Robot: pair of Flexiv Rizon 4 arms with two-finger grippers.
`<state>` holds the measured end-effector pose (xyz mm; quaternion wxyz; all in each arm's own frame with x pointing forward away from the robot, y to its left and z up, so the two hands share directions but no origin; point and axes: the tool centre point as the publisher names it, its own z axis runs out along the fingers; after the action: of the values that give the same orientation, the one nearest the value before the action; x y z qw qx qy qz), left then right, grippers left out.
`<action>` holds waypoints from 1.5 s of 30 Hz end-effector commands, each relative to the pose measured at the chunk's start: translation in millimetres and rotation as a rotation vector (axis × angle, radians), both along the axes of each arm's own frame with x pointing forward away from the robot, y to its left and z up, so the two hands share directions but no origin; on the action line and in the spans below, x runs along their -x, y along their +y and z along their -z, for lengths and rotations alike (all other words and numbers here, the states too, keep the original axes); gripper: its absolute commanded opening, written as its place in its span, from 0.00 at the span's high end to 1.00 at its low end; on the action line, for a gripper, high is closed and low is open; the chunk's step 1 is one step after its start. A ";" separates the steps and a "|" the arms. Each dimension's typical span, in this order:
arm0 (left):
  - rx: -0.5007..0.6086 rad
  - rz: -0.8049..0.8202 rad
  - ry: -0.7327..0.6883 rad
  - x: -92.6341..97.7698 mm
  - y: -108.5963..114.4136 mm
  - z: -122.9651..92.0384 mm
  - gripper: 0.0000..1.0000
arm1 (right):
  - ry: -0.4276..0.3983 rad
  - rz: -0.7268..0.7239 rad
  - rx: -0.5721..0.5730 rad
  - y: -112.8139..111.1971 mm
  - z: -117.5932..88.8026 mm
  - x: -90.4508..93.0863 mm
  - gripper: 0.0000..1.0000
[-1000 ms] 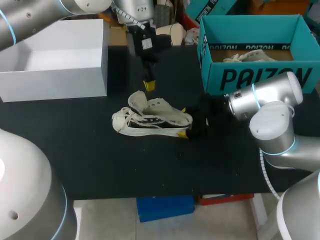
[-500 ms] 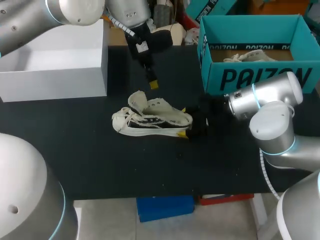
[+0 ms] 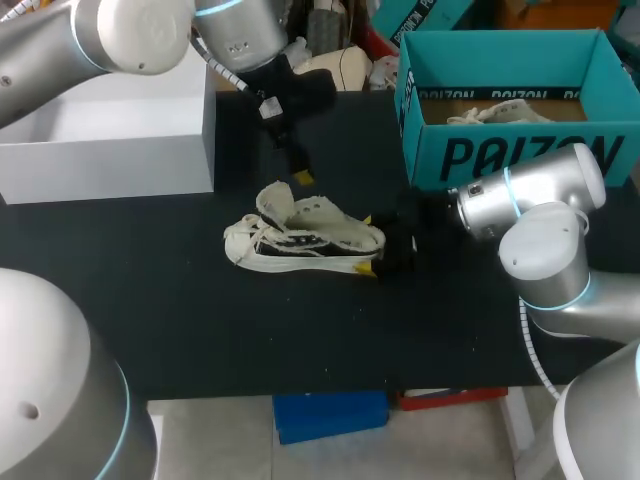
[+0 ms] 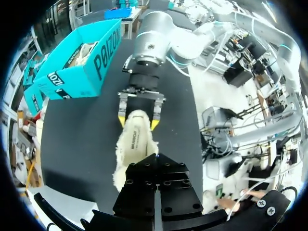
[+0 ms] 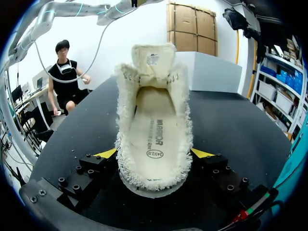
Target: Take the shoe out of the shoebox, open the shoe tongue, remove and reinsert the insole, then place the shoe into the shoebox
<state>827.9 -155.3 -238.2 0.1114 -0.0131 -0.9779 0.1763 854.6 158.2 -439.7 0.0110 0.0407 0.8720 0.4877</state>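
A cream low shoe (image 3: 300, 240) with fuzzy edges lies on the black table (image 3: 200, 330), toe to the left. My right gripper (image 3: 370, 245) is shut on its heel, one yellow tip on each side. In the right wrist view the shoe (image 5: 154, 96) stands between the fingers, its tongue (image 5: 153, 57) raised and the insole (image 5: 155, 134) lying inside. My left gripper (image 3: 303, 178) hangs shut and empty just behind the tongue. The left wrist view looks down its shut gripper (image 4: 155, 163) at the shoe (image 4: 134, 144) and the right gripper (image 4: 138, 122). The teal shoebox (image 3: 520, 150) stands at the back right.
A second cream shoe (image 3: 500, 113) lies inside the teal shoebox. An open white box (image 3: 110, 150) stands at the back left, close to my left arm. Bare black table stretches in front of the shoe to the near edge.
My left arm's wrist has swung left and toward the front, while its tip stays just behind the tongue. The shoe and my right arm have not moved.
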 end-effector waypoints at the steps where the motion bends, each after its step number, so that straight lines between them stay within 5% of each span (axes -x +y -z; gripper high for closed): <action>1: 0.070 0.321 -0.045 2.5 4.6 -2.3 1.00 | 0.000 0.002 0.002 2.2 5.1 -0.5 1.00; 4: 0.044 0.435 -0.063 2.2 4.5 -3.4 1.00 | 0.000 0.002 0.002 2.2 5.1 -0.5 1.00; 6: -0.027 0.355 -0.151 -4.4 1.3 -2.2 1.00 | 0.000 0.002 0.002 2.2 5.1 -0.5 1.00; 15: -0.027 0.355 -0.151 -4.4 1.3 -2.2 1.00 | 0.000 0.002 0.002 2.2 5.1 -0.5 1.00; 23: 0.001 0.190 0.019 -20.0 16.1 22.7 1.00 | 0.000 0.002 0.002 2.2 5.1 -0.5 1.00; 35: -0.059 0.222 0.067 -44.6 6.8 52.8 1.00 | 0.000 0.002 0.002 2.2 5.1 -0.5 1.00; 45: -0.089 0.281 0.068 -39.1 -2.6 76.5 1.00 | 0.000 0.002 0.002 2.2 5.1 -0.5 1.00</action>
<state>865.1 -153.1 -304.7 0.1606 -0.1361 -0.9701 0.1210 854.6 158.2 -439.7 0.0110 0.0406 0.8720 0.4877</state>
